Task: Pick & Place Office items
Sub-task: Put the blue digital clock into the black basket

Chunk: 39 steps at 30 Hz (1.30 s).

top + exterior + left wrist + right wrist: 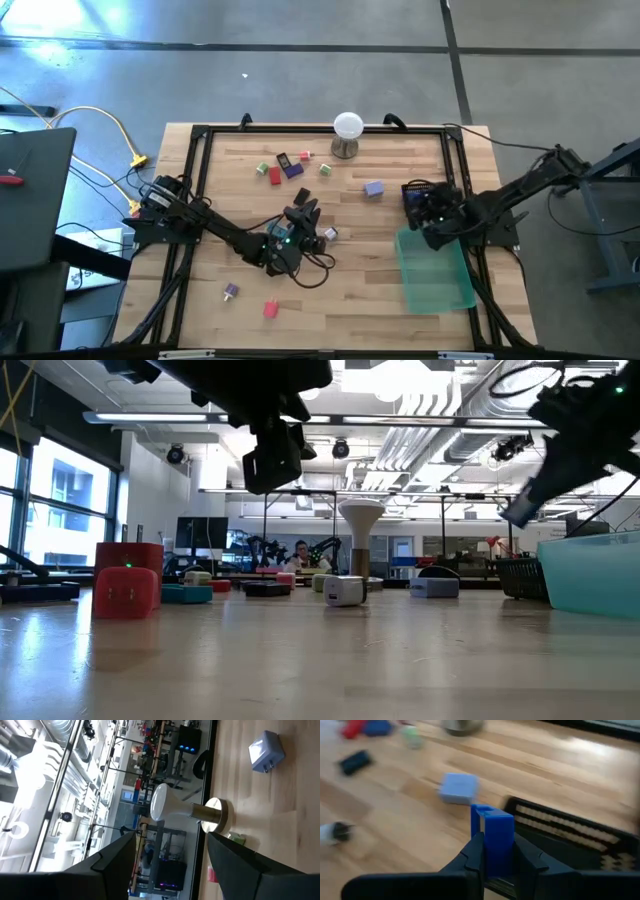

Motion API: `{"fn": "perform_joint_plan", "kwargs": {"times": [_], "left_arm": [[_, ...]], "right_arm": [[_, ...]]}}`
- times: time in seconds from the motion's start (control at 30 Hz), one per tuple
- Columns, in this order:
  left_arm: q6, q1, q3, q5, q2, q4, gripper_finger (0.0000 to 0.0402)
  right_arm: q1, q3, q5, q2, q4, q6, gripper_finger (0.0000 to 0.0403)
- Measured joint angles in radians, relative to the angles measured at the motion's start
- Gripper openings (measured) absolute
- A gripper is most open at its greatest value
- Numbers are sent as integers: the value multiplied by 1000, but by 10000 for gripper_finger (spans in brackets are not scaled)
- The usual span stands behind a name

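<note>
R pincer (495,851) is clenched on a blue block (494,840), held up over the desk (330,290) by the black mesh basket (420,192) and green tray (435,272), prob for a drop-off. L pincer (303,215) hangs mid-desk, fingers apart, nothing in it. Other pieces sit loose near the white lamp (347,127), incl. a lavender block (373,187). No readable labels.

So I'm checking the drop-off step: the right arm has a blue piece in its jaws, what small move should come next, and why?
Probably carry it toward the black mesh basket and let go there. The right gripper is shut on the blue piece and sits just beyond the tray's far edge, beside the basket, not yet over it. The left gripper hangs open mid-table.
</note>
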Motion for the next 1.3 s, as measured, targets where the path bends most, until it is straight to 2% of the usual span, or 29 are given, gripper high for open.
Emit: {"fn": "perform_joint_plan", "kwargs": {"times": [0.13, 0.37, 0.9, 1.3], "left_arm": [[-7, 8, 0, -6, 0, 0, 234], [-57, 36, 0, -9, 0, 0, 234], [-71, 60, -1, -28, 0, 0, 234], [-64, 60, -1, -29, 0, 0, 234]], "right_arm": [[22, -4, -30, 13, -109, 169, 49], [-19, -25, -88, 66, -85, 252, 49], [-241, -28, -200, 200, -28, 127, 55], [-273, -27, -264, 205, 75, 41, 55]]}}
